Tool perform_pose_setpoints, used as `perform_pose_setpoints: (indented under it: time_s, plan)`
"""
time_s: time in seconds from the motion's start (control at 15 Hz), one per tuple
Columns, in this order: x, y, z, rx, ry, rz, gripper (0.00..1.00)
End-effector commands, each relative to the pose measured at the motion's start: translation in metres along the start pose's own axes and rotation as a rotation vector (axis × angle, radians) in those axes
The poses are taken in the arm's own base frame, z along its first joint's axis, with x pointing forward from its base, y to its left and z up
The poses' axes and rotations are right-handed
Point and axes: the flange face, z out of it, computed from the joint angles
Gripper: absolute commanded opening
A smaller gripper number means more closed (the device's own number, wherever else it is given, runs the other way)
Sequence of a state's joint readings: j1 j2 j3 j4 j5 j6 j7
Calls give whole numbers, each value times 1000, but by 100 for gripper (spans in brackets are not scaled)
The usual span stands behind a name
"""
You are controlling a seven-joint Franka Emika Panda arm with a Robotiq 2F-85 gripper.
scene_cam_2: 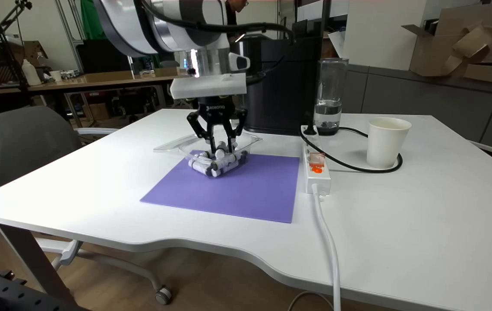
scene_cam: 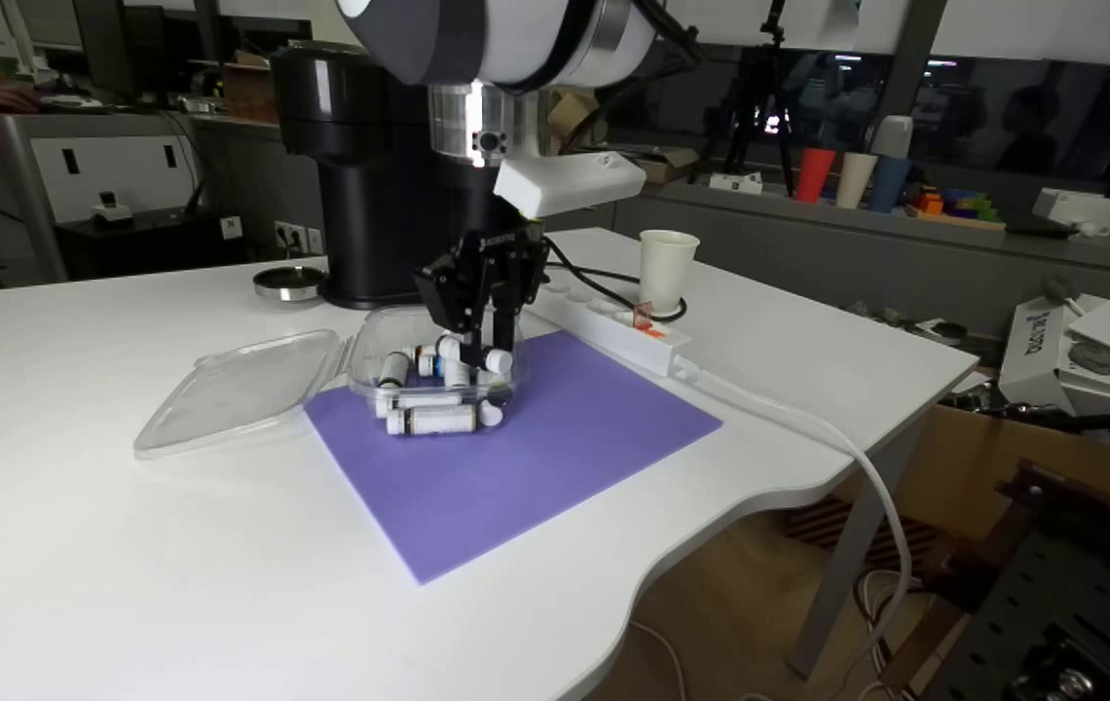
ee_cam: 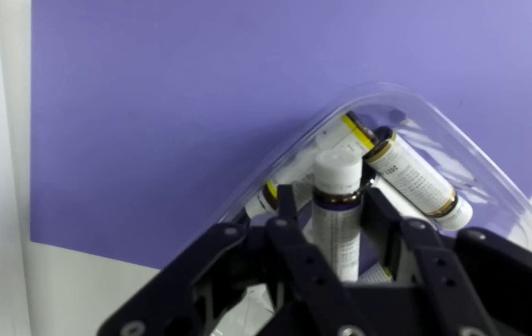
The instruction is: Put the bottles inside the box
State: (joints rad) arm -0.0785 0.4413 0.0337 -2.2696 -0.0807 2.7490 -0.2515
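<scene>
White table [scene_cam_2: 423, 224], purple mat [scene_cam: 545, 467] flat on it. Clear plastic box [ee_cam: 485, 162] at the mat's edge, lid [scene_cam: 243, 389] folded open to the side. Claw [scene_cam_2: 221, 149] points down over the box, fingers apart, straddling one bottle [ee_cam: 337, 221]; wrist view shows a gap on one side of it. Contact beneath it unclear. Other bottles [ee_cam: 410, 179] lie jumbled inside the box.

Gripper [scene_cam_2: 222, 150] pointed downward, fingers [ee_cam: 287, 201] parted.
In both exterior views the arm [scene_cam: 526, 44] is cut off by the top edge, and the wrist [scene_cam_2: 211, 62] is held upright beneath it. In the wrist view the fingers are set side by side, a gap being left between them.
</scene>
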Motion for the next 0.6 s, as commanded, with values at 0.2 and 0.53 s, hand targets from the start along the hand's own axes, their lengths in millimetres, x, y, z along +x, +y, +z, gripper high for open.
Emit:
perform_pose_setpoints:
  time_s: [0.2, 0.53]
  plan:
    - [-1, -4, -10, -6, 10, -17, 94]
    - [-1, -3, -34, -21, 52, -23, 100]
